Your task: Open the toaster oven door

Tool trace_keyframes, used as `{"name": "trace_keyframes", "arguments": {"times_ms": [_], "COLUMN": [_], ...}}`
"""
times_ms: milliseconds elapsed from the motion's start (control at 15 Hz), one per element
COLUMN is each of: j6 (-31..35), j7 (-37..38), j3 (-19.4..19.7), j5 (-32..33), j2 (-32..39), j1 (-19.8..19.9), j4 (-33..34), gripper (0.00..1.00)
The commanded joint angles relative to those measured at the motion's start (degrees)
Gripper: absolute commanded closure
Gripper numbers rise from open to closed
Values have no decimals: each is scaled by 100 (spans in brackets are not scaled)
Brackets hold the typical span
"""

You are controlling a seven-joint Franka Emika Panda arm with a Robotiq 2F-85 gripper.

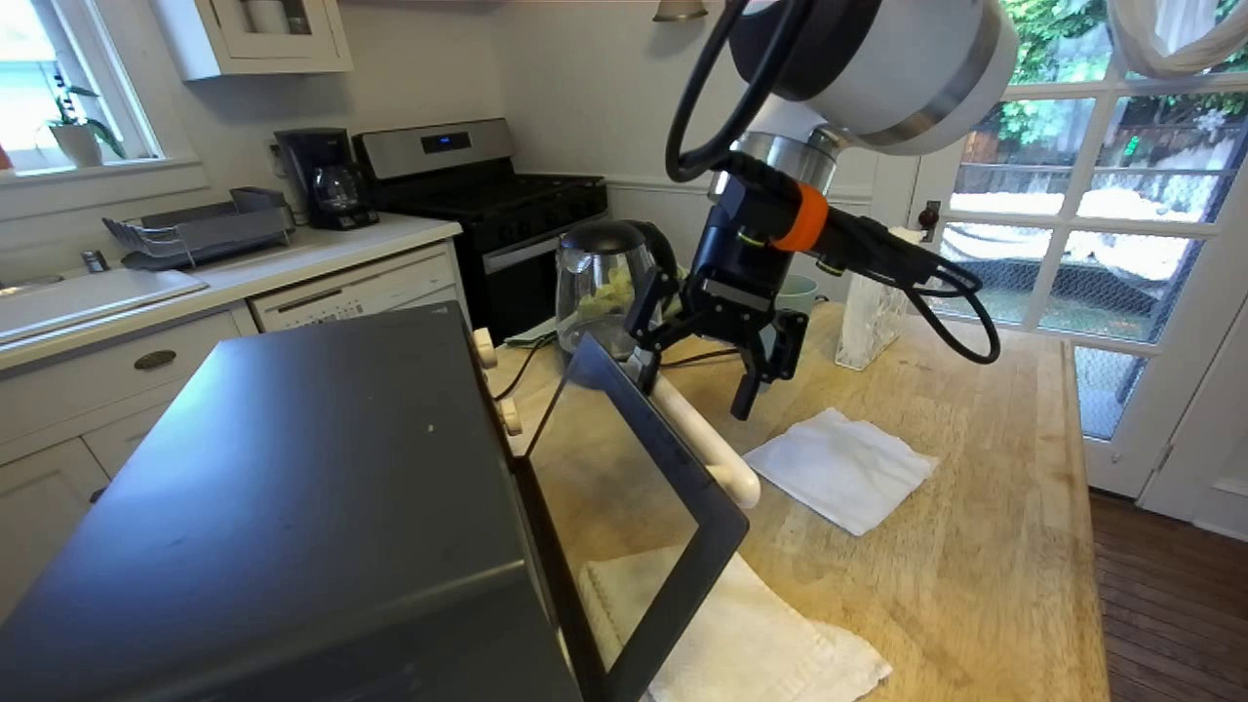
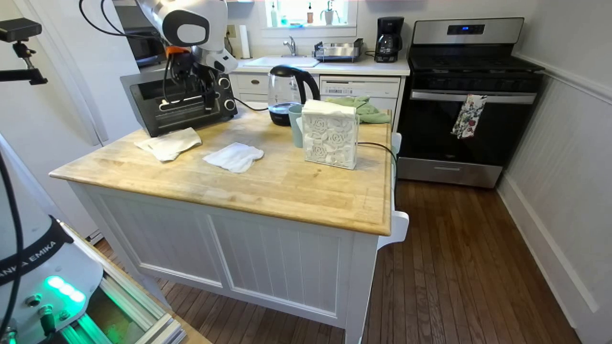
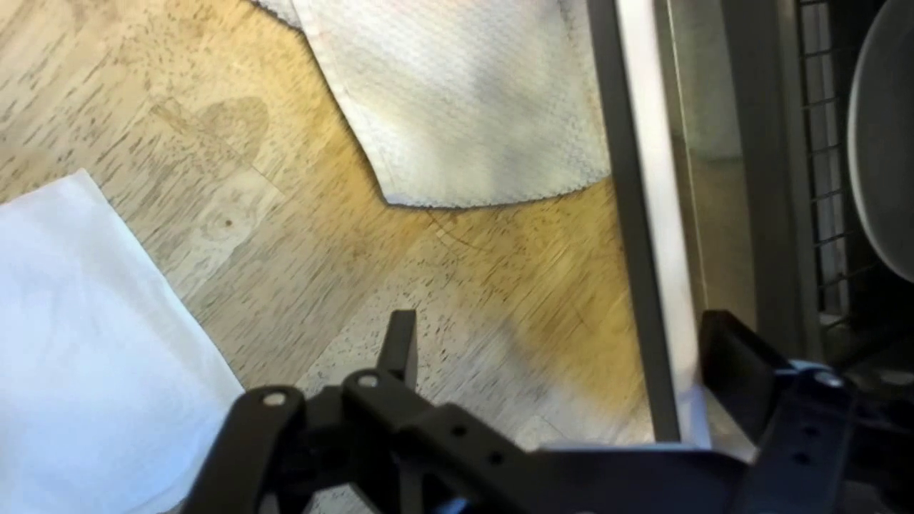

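Observation:
The toaster oven (image 1: 322, 468) is a large dark grey box on the wooden island, also in an exterior view (image 2: 230, 109). Its door (image 1: 676, 602) is partly open, tilted outward, with a cream handle (image 1: 707, 444) along its upper edge. My gripper (image 1: 694, 398) is open at the handle's far end. In the wrist view the door's edge (image 3: 638, 250) and a pale strip lie between the gripper's fingers (image 3: 560, 321), close to the right finger. I cannot tell whether that finger touches. The oven's rack and a plate (image 3: 889, 157) show inside.
A glass kettle (image 2: 284, 95), a mug (image 2: 295, 126) and a white napkin holder (image 2: 330, 136) stand on the island (image 2: 296, 196). A cream towel (image 1: 770, 643) lies under the door. A white napkin (image 1: 843, 468) lies in front of the oven.

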State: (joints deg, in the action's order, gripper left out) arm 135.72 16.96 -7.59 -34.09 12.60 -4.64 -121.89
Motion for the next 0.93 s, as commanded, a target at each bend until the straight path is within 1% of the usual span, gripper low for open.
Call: {"name": "trace_keyframes", "arguments": {"times_ms": [0, 333, 600, 867], "j6": [132, 207, 302, 365], "j7": [-280, -542, -934, -1167], "j3": [54, 124, 168, 225], "j5": [-307, -524, -725, -782], "j2": [-68, -24, -40, -31], "j1": [79, 169, 263, 320], "j4": [-294, -578, -781, -898], "gripper": [0, 0, 0, 0]}}
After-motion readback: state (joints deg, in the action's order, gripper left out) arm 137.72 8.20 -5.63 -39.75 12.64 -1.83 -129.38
